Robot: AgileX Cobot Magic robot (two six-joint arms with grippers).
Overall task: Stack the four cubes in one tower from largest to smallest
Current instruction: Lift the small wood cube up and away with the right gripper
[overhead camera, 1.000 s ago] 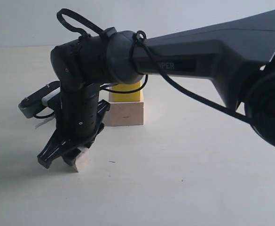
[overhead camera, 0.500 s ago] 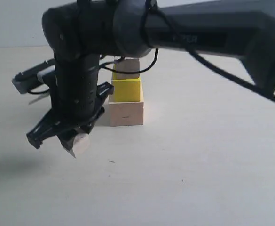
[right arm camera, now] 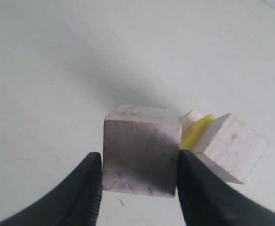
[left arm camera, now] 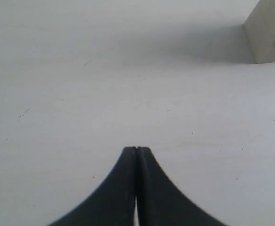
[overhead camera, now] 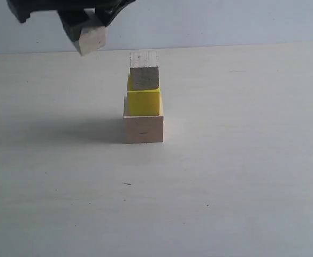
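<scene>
A three-cube stack stands mid-table: the largest pale wood cube (overhead camera: 143,129) at the bottom, the yellow cube (overhead camera: 144,101) on it, and a smaller plain wood cube (overhead camera: 144,70) on top. My right gripper (overhead camera: 81,24) is high up and to the left of the stack, shut on the smallest greyish cube (overhead camera: 90,38). In the right wrist view this greyish cube (right arm camera: 142,150) fills the gap of the right gripper (right arm camera: 139,162), with the stack's top cube (right arm camera: 229,143) below and beyond it. My left gripper (left arm camera: 137,149) is shut and empty, well above the table.
The pale bottom cube (left arm camera: 269,33) shows at the edge of the left wrist view, some way from the left fingertips. The white table (overhead camera: 226,187) spreads round the stack on all sides.
My right arm has lifted the greyish cube off the table, up to the frame's top left. The stack, earlier half hidden by the arm, now shows in full.
</scene>
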